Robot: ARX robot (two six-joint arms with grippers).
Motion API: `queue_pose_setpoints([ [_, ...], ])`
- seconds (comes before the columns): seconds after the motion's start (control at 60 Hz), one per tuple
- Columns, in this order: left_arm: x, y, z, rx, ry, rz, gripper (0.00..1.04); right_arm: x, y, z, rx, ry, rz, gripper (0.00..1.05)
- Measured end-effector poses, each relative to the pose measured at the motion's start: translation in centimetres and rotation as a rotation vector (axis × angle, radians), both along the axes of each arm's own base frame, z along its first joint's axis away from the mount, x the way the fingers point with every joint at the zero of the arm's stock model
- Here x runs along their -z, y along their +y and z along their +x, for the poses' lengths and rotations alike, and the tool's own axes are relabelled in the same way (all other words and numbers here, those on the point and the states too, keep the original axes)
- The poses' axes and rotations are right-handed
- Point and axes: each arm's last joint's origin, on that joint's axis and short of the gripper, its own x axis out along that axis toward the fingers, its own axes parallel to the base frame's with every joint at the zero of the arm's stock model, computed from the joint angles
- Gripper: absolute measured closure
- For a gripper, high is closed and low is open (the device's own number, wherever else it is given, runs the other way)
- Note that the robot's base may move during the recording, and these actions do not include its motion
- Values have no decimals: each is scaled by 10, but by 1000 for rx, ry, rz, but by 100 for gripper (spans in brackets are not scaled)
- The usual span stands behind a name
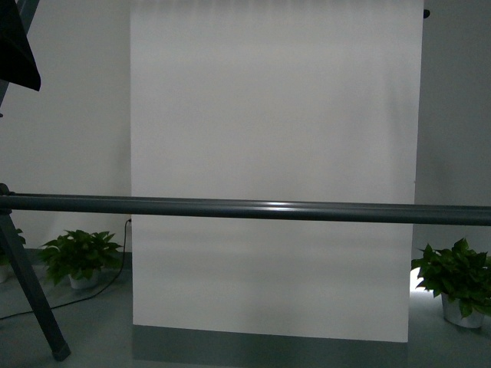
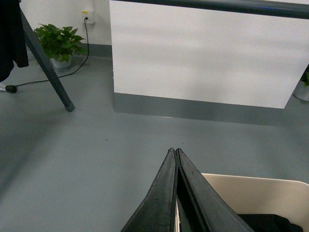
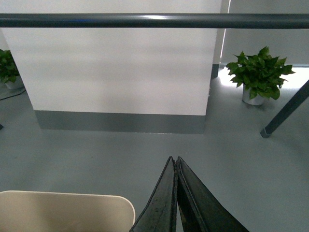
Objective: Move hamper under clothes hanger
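Hamper sits on the grey floor right below both wrist cameras; we see its beige rim and a rounded corner in the right wrist view, and dark cloth inside it in the left wrist view. We see the left gripper with jaws pressed together, tips meeting, hanging over the hamper's edge and gripping nothing we can make out. Right gripper is likewise closed tip to tip, just beside the hamper's corner, nothing between the jaws. Clothes hanger shows its long horizontal bar across the front view, one slanted leg at far left, black fabric hanging top left. Behind the bar we see a white panel with a grey base, and potted plants on the floor at both sides.
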Motion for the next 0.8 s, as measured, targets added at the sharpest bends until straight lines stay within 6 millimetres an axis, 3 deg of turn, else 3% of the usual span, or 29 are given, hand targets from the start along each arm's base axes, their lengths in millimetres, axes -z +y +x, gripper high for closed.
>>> queue_pose_setpoints([
  [0.517,19,0,-35,0,-3,0,101,20,0,-36,-4,-2,0,103],
  [0.801,13,0,-49,0,-23,4,101,17,0,-49,-4,-12,0,103],
])
